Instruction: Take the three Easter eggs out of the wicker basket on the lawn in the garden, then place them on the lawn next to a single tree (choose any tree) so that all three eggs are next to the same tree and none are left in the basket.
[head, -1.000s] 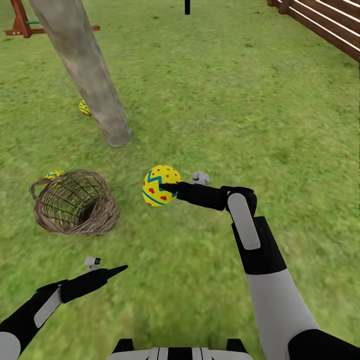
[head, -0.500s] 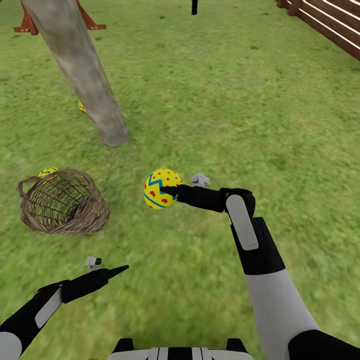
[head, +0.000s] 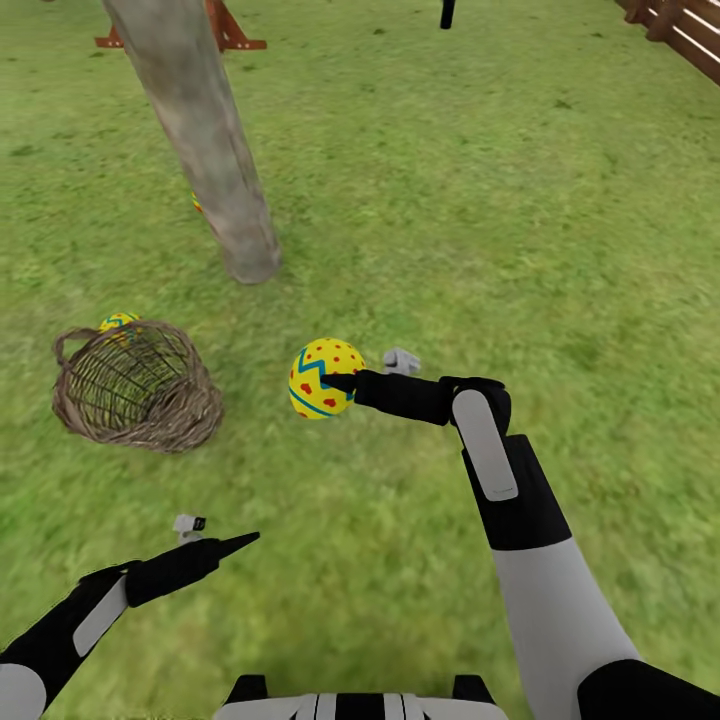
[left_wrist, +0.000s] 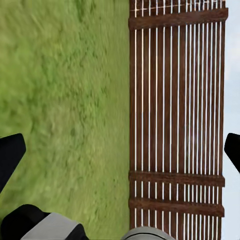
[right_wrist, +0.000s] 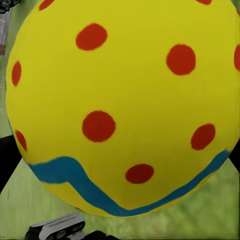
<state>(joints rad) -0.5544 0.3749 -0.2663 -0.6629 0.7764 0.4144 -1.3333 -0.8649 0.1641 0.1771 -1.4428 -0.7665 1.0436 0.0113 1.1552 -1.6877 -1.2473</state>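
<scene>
Gripping one Easter egg, the right gripper holds it clear of the lawn, its dark fingers closed on the egg's side; in the right wrist view the same egg looms close, yellow with red dots and a blue-green zigzag band low on its shell. The left gripper hangs low over the grass at the near left, holding nothing, and its two black fingertips sit far apart at the edges of the left wrist view, so it is spread wide. The wicker basket lies tipped on its side on the lawn to the left of the held egg, its mouth turned toward the camera, and its woven inside looks empty. A second egg rests on the grass just behind the basket's rim, partly hidden by it. Beyond the basket stands the tree, its thick grey-brown trunk rising out of the top of the head view, and a sliver of a third egg peeks out from behind the trunk near its base. A brown slatted wooden fence borders the grass in the left wrist view.
</scene>
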